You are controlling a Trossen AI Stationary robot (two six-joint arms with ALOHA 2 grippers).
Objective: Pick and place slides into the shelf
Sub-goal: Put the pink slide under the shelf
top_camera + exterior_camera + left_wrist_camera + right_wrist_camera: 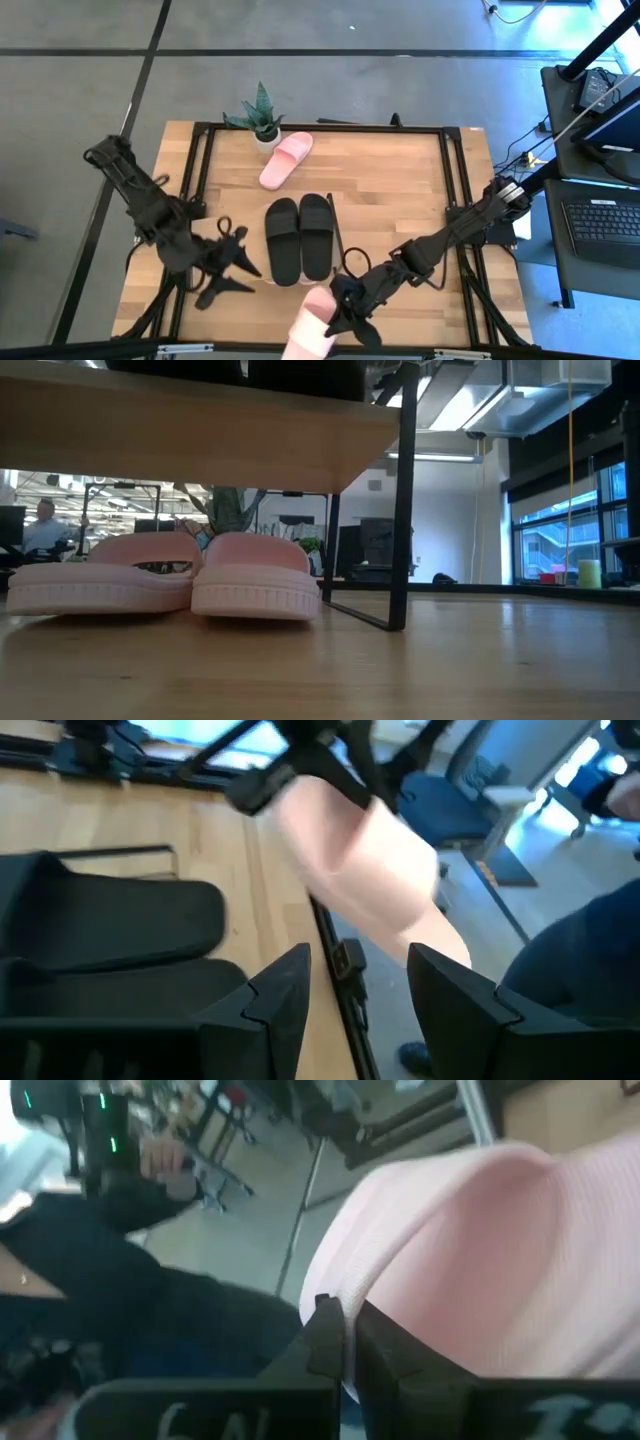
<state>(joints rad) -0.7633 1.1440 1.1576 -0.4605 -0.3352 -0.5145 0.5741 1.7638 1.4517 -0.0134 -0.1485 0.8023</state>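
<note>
My right gripper (345,305) is shut on a pale pink slide (312,325) at the table's near edge; the slide also shows in the left wrist view (370,870). My left gripper (235,265) is open and empty, left of the black pair (298,238), which lies soles down on the wood top. Another pink slide (286,158) lies at the far side beside the plant. In the low view, two pink slides (110,575) (255,575) rest on their soles under the shelf's board (200,430), beside its black leg (405,490). My right gripper pinches a thin curved edge of the pink slide (335,1285) between its two fingers; it looks like the strap's rim. The slide is lifted clear and juts out past the table's near edge.
A potted plant (262,118) stands at the far edge. Black frame rails (455,180) run along the table's sides. A desk with a keyboard (600,220) stands to the right. A person sits far off (45,525), and another is close by the near edge (120,1300).
</note>
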